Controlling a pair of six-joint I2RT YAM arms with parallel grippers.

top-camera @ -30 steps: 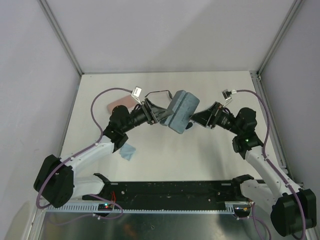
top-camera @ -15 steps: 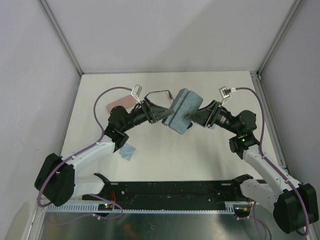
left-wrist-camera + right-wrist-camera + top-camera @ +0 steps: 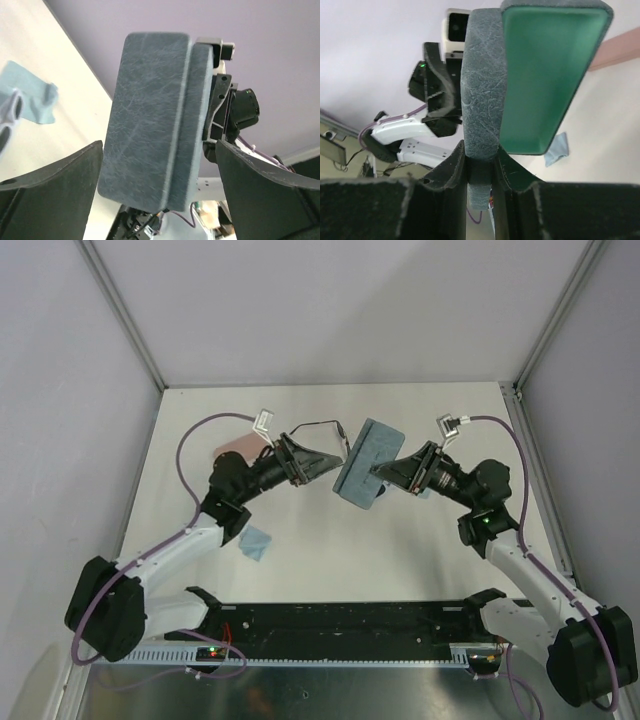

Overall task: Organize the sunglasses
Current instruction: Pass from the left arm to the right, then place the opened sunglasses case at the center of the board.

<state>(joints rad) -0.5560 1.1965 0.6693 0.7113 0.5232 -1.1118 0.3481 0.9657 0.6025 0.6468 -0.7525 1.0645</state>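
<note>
Sunglasses with the white frame [image 3: 11, 107] lie on the counter [image 3: 380, 560] at the edge of a light-blue cloth [image 3: 35, 95]. We see the black wire pair [image 3: 320, 425] just beyond our left tool [image 3: 159, 145], which is spread wide on either side of the blue-grey case [image 3: 360, 465] without touching it. Our right tool [image 3: 480, 167] pinches that open case's wall.

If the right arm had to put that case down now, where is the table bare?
Bare table lies in the near middle, between the light-blue cloth and the right arm, and along the far edge behind the blue-grey case. It is crowded mid-table, where the left gripper and right gripper meet at the case, with the pink case at the left.
</note>
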